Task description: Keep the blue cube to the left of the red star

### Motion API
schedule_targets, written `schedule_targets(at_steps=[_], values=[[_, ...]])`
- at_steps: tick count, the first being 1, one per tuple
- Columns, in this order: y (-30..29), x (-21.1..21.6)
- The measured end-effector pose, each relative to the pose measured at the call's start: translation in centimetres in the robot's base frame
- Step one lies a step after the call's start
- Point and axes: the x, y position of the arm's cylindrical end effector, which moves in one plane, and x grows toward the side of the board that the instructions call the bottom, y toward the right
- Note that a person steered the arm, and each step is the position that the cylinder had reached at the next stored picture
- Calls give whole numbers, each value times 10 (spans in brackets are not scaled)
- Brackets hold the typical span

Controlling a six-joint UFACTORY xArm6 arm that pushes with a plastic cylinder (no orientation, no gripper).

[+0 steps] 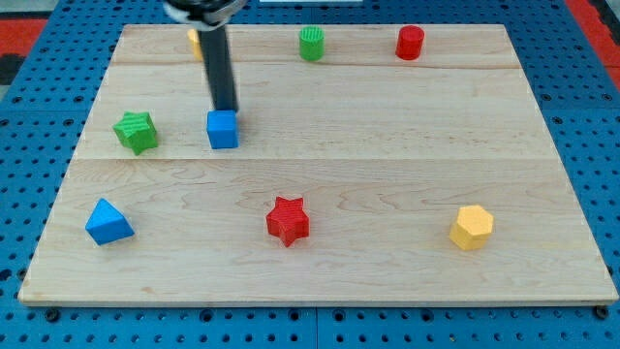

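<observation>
- Seven blocks lie on the wooden board (387,145); an eighth, a yellow block (195,41), peeks out from behind my rod near the top edge towards the top-left corner, its shape hidden.
- Along the top edge, a green cylinder (311,44) stands about midway and a red cylinder (410,43) towards the top-right corner.
- A green star (136,131) sits near the left edge, level with the blue cube and near it on the view's left, not touching.
- A blue triangular block (108,222) lies by the bottom-left corner; a yellow hexagonal block (472,227) lies towards the bottom-right corner.
- Nothing stands between the blue cube and the red star.
- The blue cube (223,129) is small, bright blue, square-edged, left of the board's middle in its upper half.
- The red star (288,220) sits near the bottom edge around the middle, to the view's right of the cube and lower.
- My tip (226,110) is at the cube's upper edge, touching it or just behind; I cannot tell which. The rod carries nothing; it has no jaws.
- The board is pale wood in planks, resting on a blue perforated surface (39,116), with red showing at the view's top corners.
</observation>
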Motion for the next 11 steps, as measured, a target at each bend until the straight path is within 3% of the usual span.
schedule_targets(at_steps=[1,2,3,4,5,7,9,11], values=[[-9,35],[-2,11],[-10,27],[-80,60],[-80,59],[58,33],[24,85],[62,113]])
